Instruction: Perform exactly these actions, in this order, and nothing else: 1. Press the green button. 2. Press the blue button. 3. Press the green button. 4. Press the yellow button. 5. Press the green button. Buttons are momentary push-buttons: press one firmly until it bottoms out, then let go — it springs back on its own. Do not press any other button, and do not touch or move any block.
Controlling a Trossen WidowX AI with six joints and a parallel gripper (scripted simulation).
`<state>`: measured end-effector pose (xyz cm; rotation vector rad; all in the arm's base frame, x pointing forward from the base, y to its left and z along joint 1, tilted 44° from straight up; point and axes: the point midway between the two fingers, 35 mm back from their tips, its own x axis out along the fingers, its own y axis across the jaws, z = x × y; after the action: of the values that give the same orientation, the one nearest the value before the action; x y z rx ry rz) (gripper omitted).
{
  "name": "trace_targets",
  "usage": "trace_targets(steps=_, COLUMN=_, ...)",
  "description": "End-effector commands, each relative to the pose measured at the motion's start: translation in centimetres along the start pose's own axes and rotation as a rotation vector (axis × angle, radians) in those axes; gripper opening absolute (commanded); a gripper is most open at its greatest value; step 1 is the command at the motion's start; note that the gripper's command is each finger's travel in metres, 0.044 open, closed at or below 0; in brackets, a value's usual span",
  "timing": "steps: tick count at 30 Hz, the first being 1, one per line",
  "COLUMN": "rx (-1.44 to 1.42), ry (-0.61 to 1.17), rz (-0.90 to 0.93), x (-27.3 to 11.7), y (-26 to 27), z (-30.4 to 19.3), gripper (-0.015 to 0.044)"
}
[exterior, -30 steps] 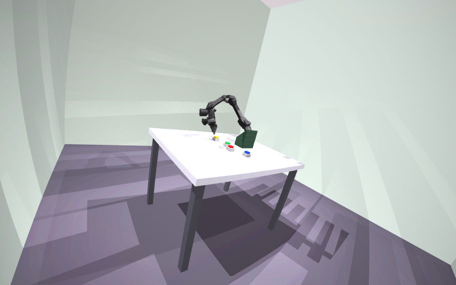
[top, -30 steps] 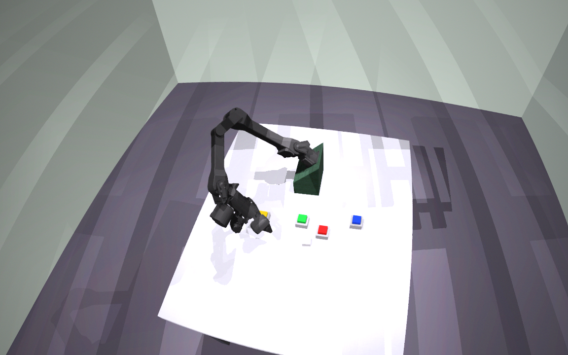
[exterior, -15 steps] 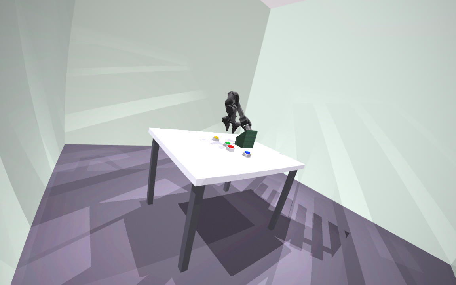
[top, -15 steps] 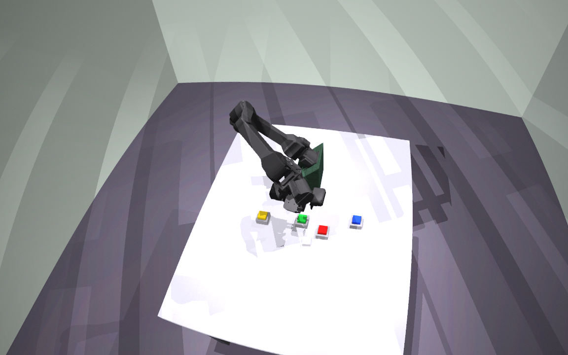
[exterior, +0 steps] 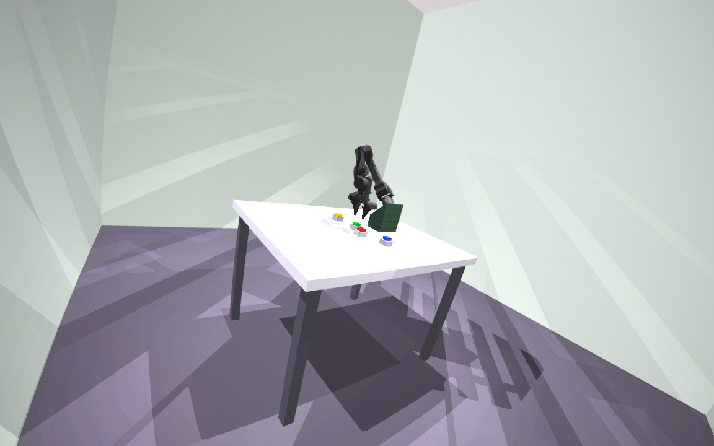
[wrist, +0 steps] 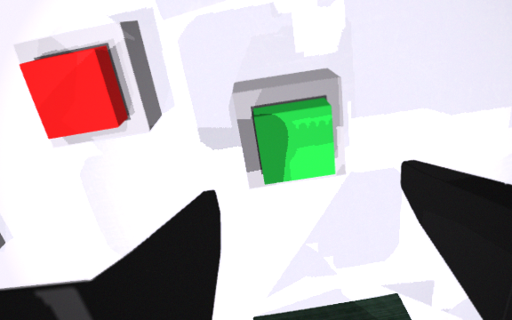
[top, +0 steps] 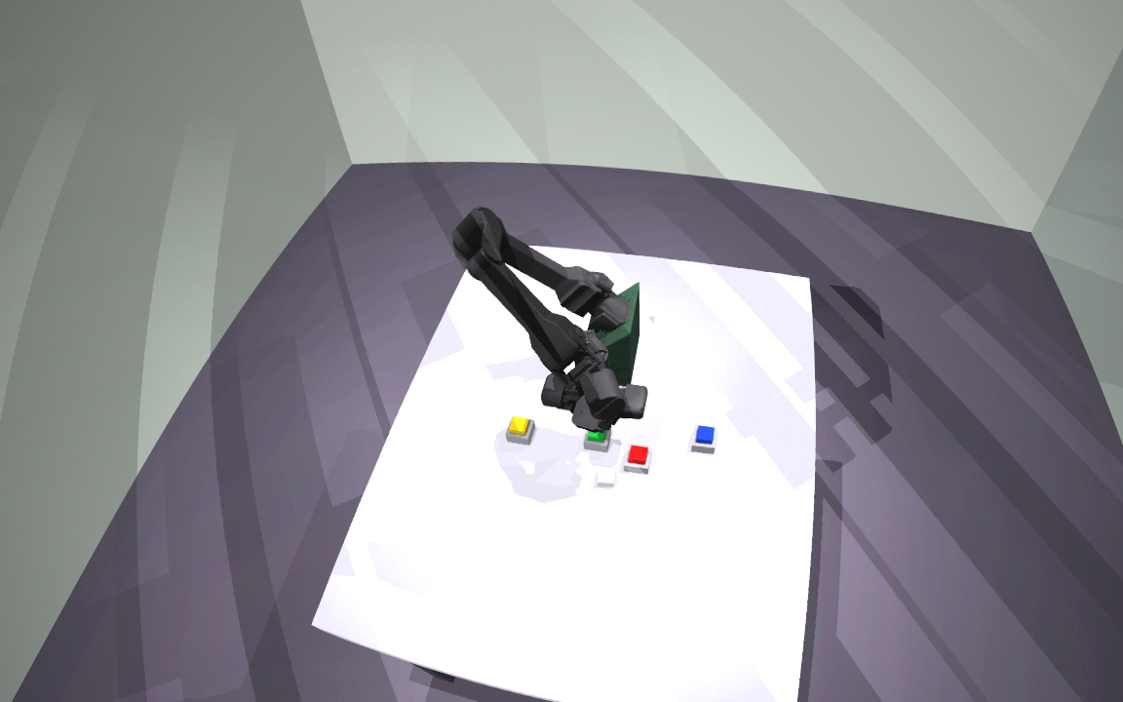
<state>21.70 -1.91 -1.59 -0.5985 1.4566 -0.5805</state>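
Observation:
The green button [top: 596, 435] [exterior: 356, 223] [wrist: 309, 151] stands on its grey base, its cap raised. My gripper [exterior: 359, 215] [wrist: 309, 188] is open and empty above the table, fingers pointing down. In the wrist view the green button lies between and just beyond the fingertips; no contact shows. In the top view the arm hides the fingertips. The blue button [top: 704, 434] [exterior: 387, 238] stands to the right. The yellow button [top: 520, 425] [exterior: 338, 214] stands to the left. Both have raised caps; neither cap shows in the wrist view.
A red button [top: 638, 453] [exterior: 361, 228] [wrist: 69, 93] stands close beside the green one, toward the blue. A small white block [top: 604, 479] [exterior: 346, 229] lies near them. A dark green box [top: 625, 356] [exterior: 387, 218] [wrist: 336, 311] stands at the arm's base.

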Motion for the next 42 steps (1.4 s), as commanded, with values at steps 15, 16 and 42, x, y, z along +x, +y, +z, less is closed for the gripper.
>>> trace_targets(steps=15, rx=-0.004, ry=-0.01, rz=-0.003, x=0.8, y=0.0, z=0.1, gripper=0.002)
trace_targets(steps=16, rx=-0.004, ry=-0.01, rz=-0.003, x=1.0, y=0.0, z=0.1, gripper=0.002)
trace_targets(steps=42, rx=-0.004, ry=-0.01, rz=-0.005, x=4.0, y=-0.1, z=0.1, gripper=0.002)
